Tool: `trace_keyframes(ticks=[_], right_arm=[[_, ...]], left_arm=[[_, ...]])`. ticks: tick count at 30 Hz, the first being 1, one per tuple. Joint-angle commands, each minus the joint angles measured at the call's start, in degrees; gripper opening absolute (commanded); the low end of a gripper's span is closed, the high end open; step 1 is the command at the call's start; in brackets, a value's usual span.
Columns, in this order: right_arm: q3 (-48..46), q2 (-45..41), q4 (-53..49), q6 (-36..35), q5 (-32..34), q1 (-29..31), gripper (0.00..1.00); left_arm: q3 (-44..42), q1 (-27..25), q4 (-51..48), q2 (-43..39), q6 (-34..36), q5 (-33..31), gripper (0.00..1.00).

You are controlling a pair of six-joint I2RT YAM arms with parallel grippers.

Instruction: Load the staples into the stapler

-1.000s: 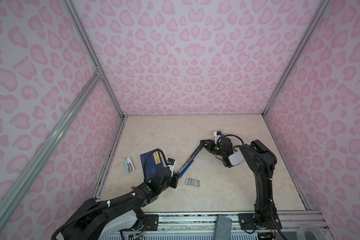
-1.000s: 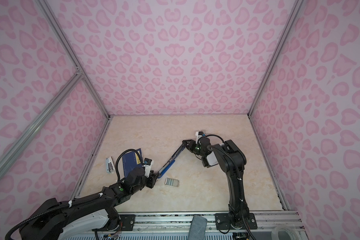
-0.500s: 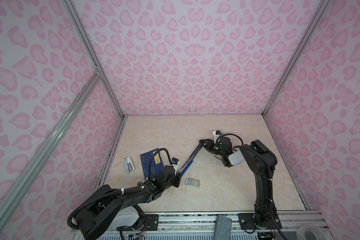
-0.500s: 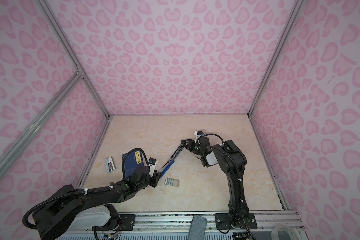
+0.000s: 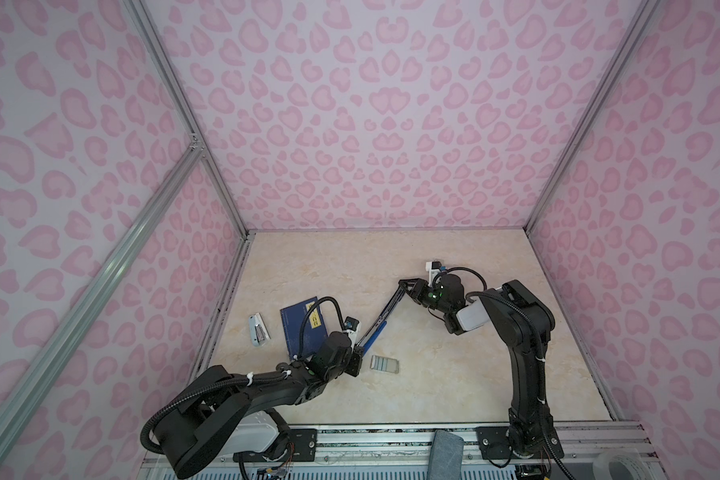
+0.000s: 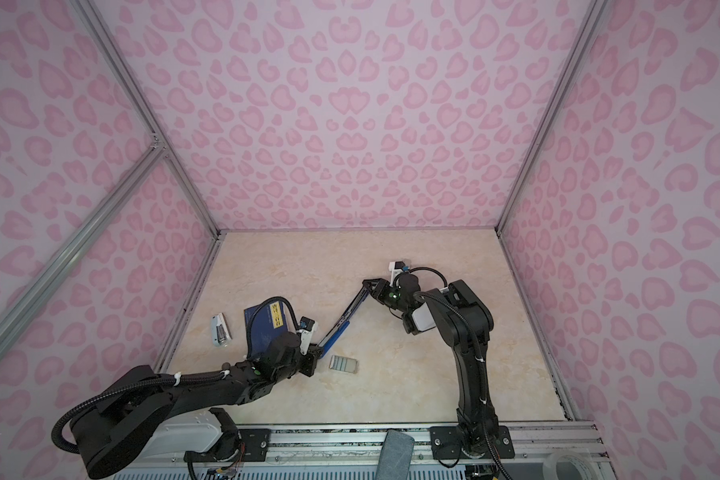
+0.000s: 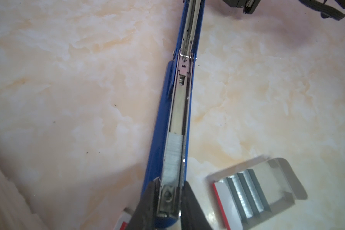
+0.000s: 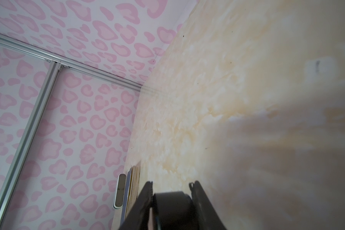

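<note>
while right gripper (image 8: 172,184) pinches black lid (image 8: 171,207) of blue metal stapler (image 7: 161,119) open, left gripper (image 7: 168,184) fingers (image 7: 149,193) hug channel nose, grip unclear, likely steadying thin grey staples (image 7: 173,157); pale tray (image 5: 395,368) at 3 o'clock.

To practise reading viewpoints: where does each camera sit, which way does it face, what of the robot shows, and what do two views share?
Top views: high over the base rail, looking down at the table; both arms show.
Left wrist: on the left arm, looking past the left gripper along the stapler and staples.
Right wrist: on the right arm, facing the wall; right gripper clamps the stapler's lid.
Shared: stapler, top and left wrist.
</note>
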Motion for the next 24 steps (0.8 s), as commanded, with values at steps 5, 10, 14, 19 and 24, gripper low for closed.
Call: trace_keyframes(ticks=[5, 10, 14, 19, 24], right_arm=[[-0.55, -0.77, 1.88, -0.45, -0.27, 0.19, 0.32], [-0.74, -2.63, 0.78, -1.50, -0.29, 0.76, 0.32], [-0.78, -5.16, -2.73, -4.42, 0.72, 1.62, 0.32], [-1.10, -9.63, -9.52, -10.61, 3.34, 3.36, 0.32], [-1.07, -14.15, -16.99, -17.64, 6.45, 5.58, 0.32]], left_arm=[[0.06, -0.99, 1.71, 0.42, 0.28, -0.50, 0.12], [0.66, -1.03, 1.79, 0.45, 0.99, -1.80, 0.11], [2.09, -1.07, 1.53, 0.94, 1.87, -2.74, 0.10], [3.95, -1.04, 1.27, 1.73, 2.95, -3.78, 0.09], [5.06, -1.03, 1.16, 1.36, 3.51, -4.26, 0.09]])
